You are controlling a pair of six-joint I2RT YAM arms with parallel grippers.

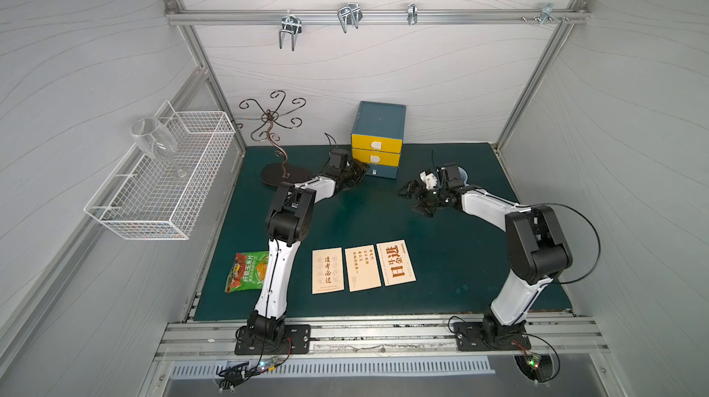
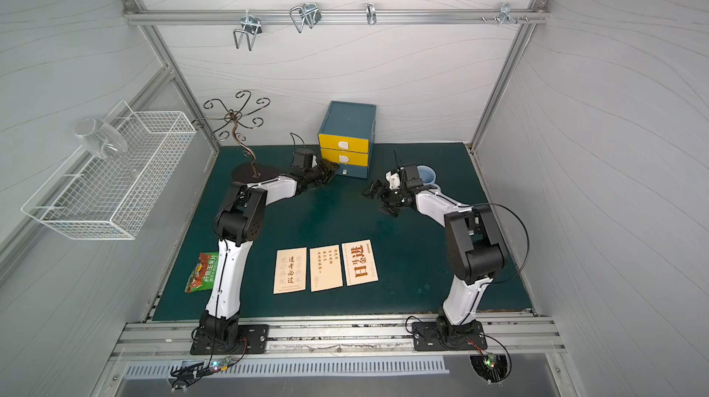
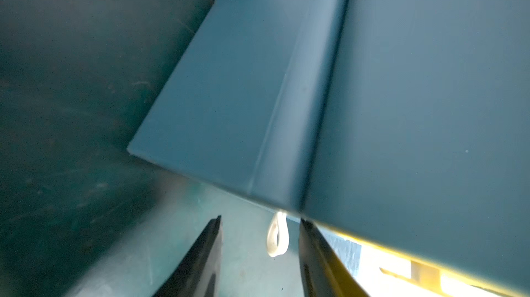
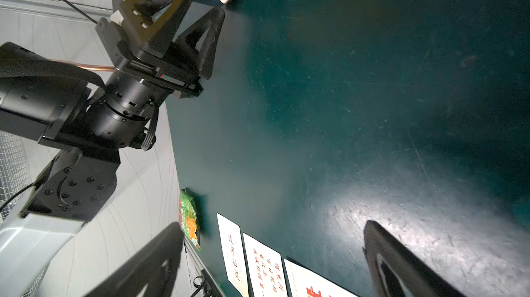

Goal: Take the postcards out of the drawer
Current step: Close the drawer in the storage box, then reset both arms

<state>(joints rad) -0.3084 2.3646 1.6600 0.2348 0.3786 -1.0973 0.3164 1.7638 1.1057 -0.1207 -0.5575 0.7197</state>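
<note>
- the three postcards lie flat in a row on the green counter, near its front edge, between the bases of the two arms; they are outside the drawer unit and well apart from it.
- they lie side by side with narrow gaps between them, printed face up; the postcard with the large bold characters is the one nearest the right arm.
- a green and orange snack packet lies beside the row, on the left arm's side, partly hidden behind that arm in both top views.
- the blue drawer unit stands at the back of the counter, with two yellow drawers above a bottom drawer in blue.
- the left fingers are low at the front of the bottom drawer, at its corner on the left arm's side.
- in the left wrist view the left fingers stand apart, and the white pull tab hangs in the gap between them; neither finger touches it and nothing is clamped.
- whether the bottom drawer is pulled out a little, i cannot tell.
- the right fingers hover over bare counter, beside the drawer unit and apart from it.
- in the right wrist view the right fingers are spread wide with nothing between them.
- a light blue cup stands just behind the right wrist.
</note>
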